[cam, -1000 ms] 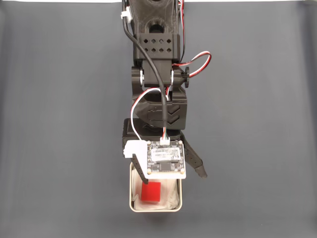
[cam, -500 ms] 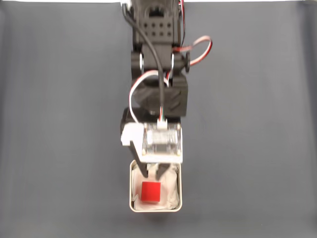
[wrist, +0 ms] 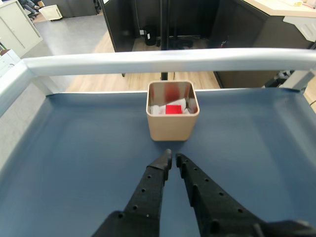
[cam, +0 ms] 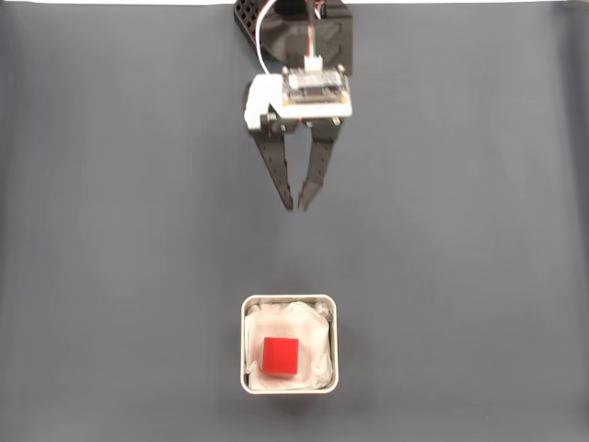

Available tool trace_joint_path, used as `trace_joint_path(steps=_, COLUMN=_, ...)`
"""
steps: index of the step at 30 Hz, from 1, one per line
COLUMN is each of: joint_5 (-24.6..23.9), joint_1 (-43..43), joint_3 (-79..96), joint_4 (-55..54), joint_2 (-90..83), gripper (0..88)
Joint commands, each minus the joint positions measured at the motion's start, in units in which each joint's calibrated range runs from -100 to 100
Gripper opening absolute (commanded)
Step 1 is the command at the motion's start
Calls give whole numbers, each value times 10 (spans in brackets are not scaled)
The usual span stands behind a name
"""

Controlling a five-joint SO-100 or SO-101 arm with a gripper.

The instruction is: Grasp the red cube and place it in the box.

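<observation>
The red cube (cam: 280, 355) sits inside the box (cam: 247, 308) on crumpled white lining, low on the dark mat (cam: 110, 230) in the fixed view. Well above it, the gripper (cam: 296, 204) hangs empty, jaws nearly closed, tips just apart.

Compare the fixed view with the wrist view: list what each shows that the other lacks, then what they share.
Fixed view alone: the circuit board mounted above the gripper, and the box's square outline with its white lining seen from above.

Wrist view alone: the box's outer side wall, the table's raised white rail, and a room floor beyond.

Both: the red cube lying inside the box, and the gripper, nearly closed and empty, apart from the box.
</observation>
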Motion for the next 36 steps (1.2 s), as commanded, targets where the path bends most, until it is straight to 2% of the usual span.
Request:
trace_joint_path(steps=1, joint_5=2, joint_1=-8, joint_3=123, joint_4=38, joint_2=-139, gripper=0)
trace_joint_path(steps=7, joint_5=2, joint_1=-8, joint_3=258, joint_4=159, joint_2=-269, gripper=0)
trace_joint_path(steps=15, joint_5=1, joint_1=-18, joint_3=274, joint_4=342, joint_2=-308, gripper=0)
trace_joint_path(steps=28, joint_5=-1, joint_1=-12, joint_3=274, joint_4=422, joint_2=-327, gripper=0)
trace_joint_path(steps=36, joint_5=-5, joint_1=-10, joint_3=274, joint_4=422, joint_2=-327, gripper=0)
